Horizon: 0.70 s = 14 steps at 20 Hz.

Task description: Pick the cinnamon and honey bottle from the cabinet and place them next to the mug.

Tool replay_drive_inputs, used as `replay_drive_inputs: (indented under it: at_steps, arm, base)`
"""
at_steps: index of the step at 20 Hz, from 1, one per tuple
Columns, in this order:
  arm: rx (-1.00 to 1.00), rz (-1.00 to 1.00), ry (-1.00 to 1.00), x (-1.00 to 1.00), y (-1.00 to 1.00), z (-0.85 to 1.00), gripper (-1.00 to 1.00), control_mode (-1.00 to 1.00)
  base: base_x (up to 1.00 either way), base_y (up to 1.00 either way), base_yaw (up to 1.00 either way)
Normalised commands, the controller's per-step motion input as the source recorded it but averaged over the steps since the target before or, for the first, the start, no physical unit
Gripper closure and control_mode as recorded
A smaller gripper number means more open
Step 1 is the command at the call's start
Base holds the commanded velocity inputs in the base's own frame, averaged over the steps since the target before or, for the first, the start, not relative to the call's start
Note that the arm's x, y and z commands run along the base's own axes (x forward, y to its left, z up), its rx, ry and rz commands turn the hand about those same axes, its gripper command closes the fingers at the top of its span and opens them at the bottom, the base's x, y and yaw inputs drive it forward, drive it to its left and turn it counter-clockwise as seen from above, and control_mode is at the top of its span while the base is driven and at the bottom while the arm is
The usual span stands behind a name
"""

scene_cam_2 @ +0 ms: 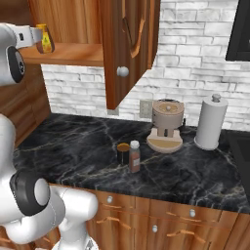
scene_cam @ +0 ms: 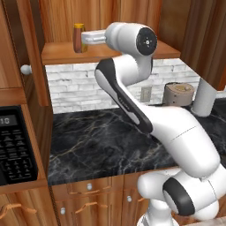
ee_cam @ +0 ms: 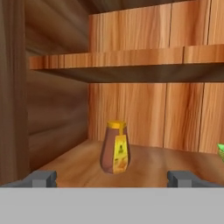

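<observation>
The honey bottle (ee_cam: 115, 148) stands upright on the floor of the wooden cabinet (ee_cam: 131, 65), amber with a yellow cap. My gripper (ee_cam: 113, 179) is open and level with it, the bottle centred ahead of the two fingertips and not between them. From the left base view, the gripper (scene_cam: 87, 39) reaches into the cabinet (scene_cam: 62, 52) right beside the honey bottle (scene_cam: 80, 37). On the counter, the cinnamon (scene_cam_2: 134, 156) stands upright next to the mug (scene_cam_2: 123, 153), almost touching it.
The open cabinet door (scene_cam_2: 129, 49) hangs over the counter right of the shelf. A beige coffee machine (scene_cam_2: 167, 124) and a paper towel roll (scene_cam_2: 210, 122) stand at the back. A microwave (scene_cam: 13, 145) is at the left. Something green (ee_cam: 222, 151) shows at the shelf's right.
</observation>
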Motion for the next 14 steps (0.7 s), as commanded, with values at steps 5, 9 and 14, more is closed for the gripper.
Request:
replay_drive_inputs:
  at_steps: [5,9,14]
  arm:
    - [0.00,0.00,0.00,0.30,0.00,0.00,-1.00,-1.00]
    - [0.00,0.00,0.00,0.25,0.00,0.00,-1.00,-1.00]
    - [0.00,0.00,0.01,0.22,0.00,-0.03,-1.00,-1.00]
  base:
    - [0.00,0.00,0.00]
    - [0.00,0.00,0.00]
    - [0.00,0.00,0.00]
